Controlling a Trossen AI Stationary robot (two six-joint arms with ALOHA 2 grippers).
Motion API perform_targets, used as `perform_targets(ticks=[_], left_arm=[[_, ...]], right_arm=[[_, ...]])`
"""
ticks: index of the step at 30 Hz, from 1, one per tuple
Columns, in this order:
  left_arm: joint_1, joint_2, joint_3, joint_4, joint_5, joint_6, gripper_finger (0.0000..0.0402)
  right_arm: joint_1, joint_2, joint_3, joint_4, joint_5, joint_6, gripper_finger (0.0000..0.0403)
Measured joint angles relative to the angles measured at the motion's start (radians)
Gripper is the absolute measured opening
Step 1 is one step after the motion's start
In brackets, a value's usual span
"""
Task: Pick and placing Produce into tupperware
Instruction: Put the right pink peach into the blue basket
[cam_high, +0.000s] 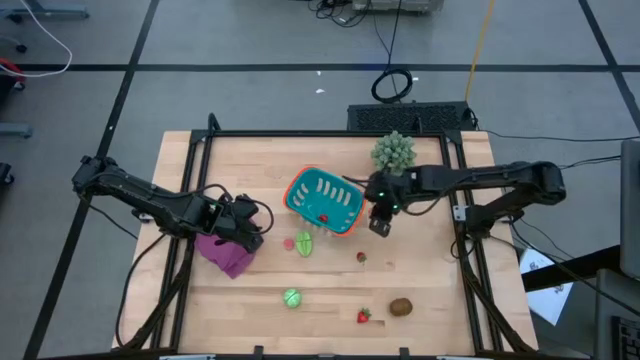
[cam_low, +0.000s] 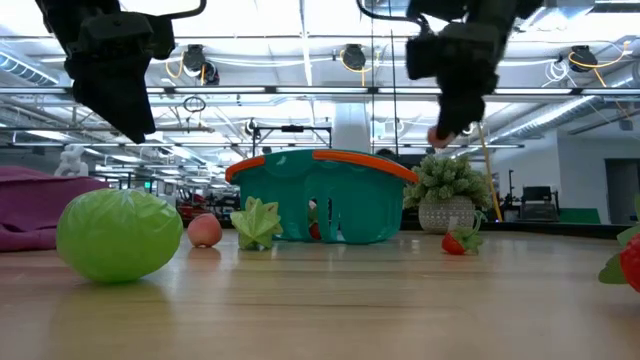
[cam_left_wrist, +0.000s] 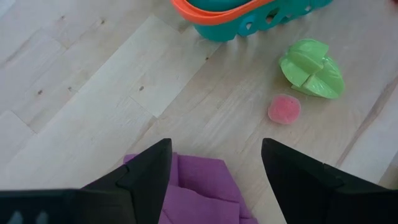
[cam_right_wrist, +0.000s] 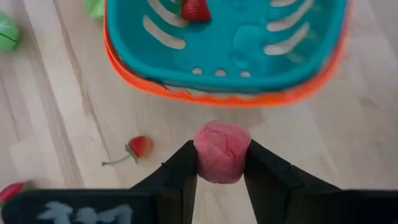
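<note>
R gripper (cam_right_wrist: 221, 163) hangs just beside the teal tupperware (cam_high: 335, 190), near the spiky plant ball (cam_high: 394, 151), fingers clamped on a small pink-red produce piece (cam_right_wrist: 222, 151) — held above the table, outside the orange rim. One red piece (cam_right_wrist: 194, 9) lies inside the basket; the rest sit on the wood: leafy green (cam_high: 305, 244) & pink ball (cam_high: 289, 242) just by the basket, a strawberry (cam_high: 362, 257) near it, round green (cam_high: 291, 297), another strawberry (cam_high: 364, 316) & brown kiwi (cam_high: 401, 307) well apart toward the front edge. L gripper (cam_left_wrist: 214, 165) hovers over the purple cloth (cam_high: 226, 252) — fingers spread, nothing between them.

Bright, even overhead lighting; soft shadows; blurred foreground in the low view.
</note>
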Motion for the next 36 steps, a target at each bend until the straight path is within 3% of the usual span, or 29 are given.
perform_targets(ticks=[9,15,28,36], left_arm=[[0.000,0.000,0.000,0.001,-0.001,0.012,0.0253],[0.000,0.000,0.000,0.000,-0.001,0.023,0.0253],[0.000,0.000,0.000,0.000,-0.016,0.053,0.0253],[0.000,0.000,0.000,0.000,-0.018,0.053,0.0253]], right_arm=[[-0.010,0.275,0.231,-0.034,-0.026,-0.182,0.0102],[-0.013,0.359,0.378,-0.076,-0.025,-0.259,0.0102],[-0.102,0.453,0.382,-0.063,-0.026,-0.318,0.0104],[-0.108,0.453,0.382,-0.046,-0.076,-0.319,0.0132]])
